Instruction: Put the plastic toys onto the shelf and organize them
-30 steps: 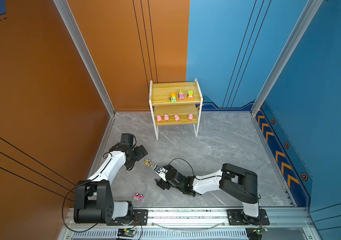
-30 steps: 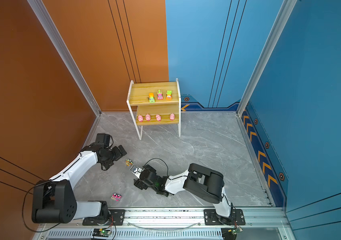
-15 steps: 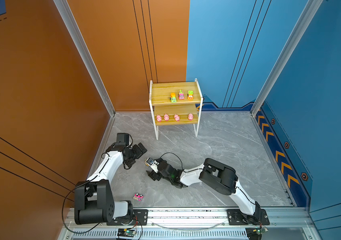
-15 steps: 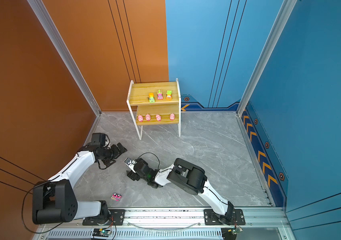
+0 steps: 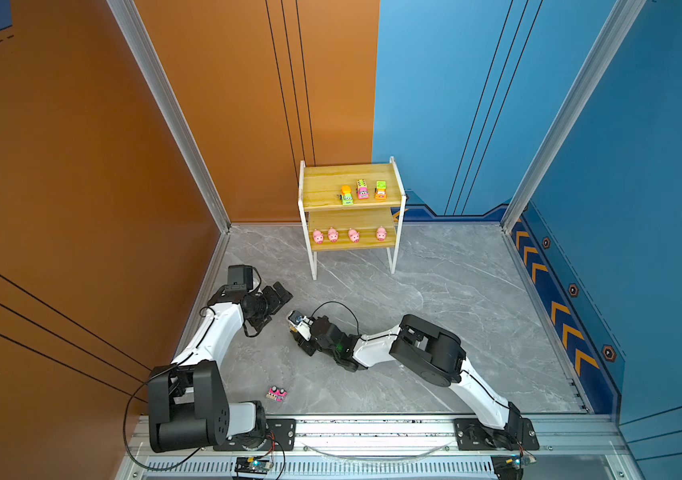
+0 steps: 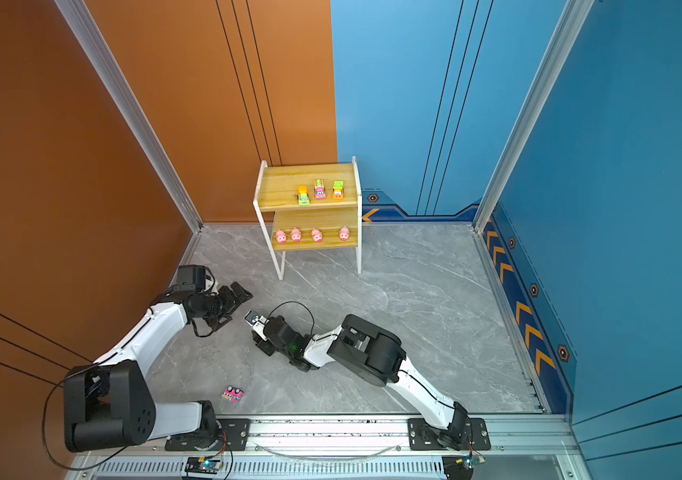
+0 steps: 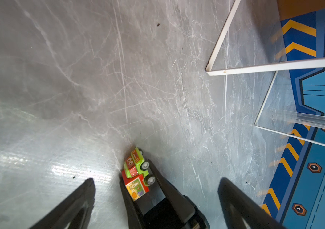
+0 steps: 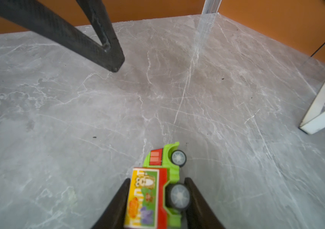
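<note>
Green truck (image 8: 149,194) in right gripper (image 8: 157,180)

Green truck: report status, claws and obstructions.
Right claw shut on green truck. Left claw open, close by, not touching. Pink toy loose on floor. Route to shelf unobstructed.

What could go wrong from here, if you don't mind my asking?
The right tool grips the green truck, which lies on its side, partly by a wheel, so it might twist or slip when lifted. The open left tool sits close by; the two could clash. The pink toy lies on the floor and could be overlooked.
</note>
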### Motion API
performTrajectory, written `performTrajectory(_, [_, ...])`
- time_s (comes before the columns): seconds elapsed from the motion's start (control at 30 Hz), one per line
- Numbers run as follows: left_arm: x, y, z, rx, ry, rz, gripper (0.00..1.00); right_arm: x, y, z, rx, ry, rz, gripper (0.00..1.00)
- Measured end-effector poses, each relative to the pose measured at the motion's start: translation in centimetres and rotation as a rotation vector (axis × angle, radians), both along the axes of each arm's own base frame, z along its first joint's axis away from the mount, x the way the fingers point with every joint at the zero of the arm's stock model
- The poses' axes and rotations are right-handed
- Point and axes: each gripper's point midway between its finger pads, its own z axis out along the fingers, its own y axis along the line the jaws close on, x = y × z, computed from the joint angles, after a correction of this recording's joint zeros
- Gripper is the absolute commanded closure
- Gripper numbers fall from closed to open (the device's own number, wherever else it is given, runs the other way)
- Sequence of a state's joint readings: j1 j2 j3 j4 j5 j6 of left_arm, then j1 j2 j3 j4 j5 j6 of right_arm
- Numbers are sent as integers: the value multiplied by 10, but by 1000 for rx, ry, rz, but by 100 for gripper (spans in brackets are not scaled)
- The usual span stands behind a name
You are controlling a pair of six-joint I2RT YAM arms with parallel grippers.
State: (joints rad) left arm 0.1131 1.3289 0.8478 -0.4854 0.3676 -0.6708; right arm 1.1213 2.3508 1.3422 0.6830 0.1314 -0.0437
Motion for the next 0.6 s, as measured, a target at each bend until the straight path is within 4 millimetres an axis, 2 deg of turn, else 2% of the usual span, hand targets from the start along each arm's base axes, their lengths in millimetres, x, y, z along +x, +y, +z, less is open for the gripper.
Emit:
performTrajectory(0.1, [0,0,3,1,-10,-1,3,-1,-8,0,16,20,-12,64])
performTrajectory(0.23, [0,-4,8,3,-26,-13,3,-2,-36,9,34,106,-48,66])
performTrajectory(0.47, [-7,-27,16,42,-68,-85,3,9,-88,70,212,330,-141,69])
performTrajectory(0.53, [-9,-36,15,63,-72,-110,3,11,-101,75,259,411,-166,70])
performTrajectory(0.6, [-12,-46,14,85,-72,-145,3,12,-118,68,289,508,-202,70])
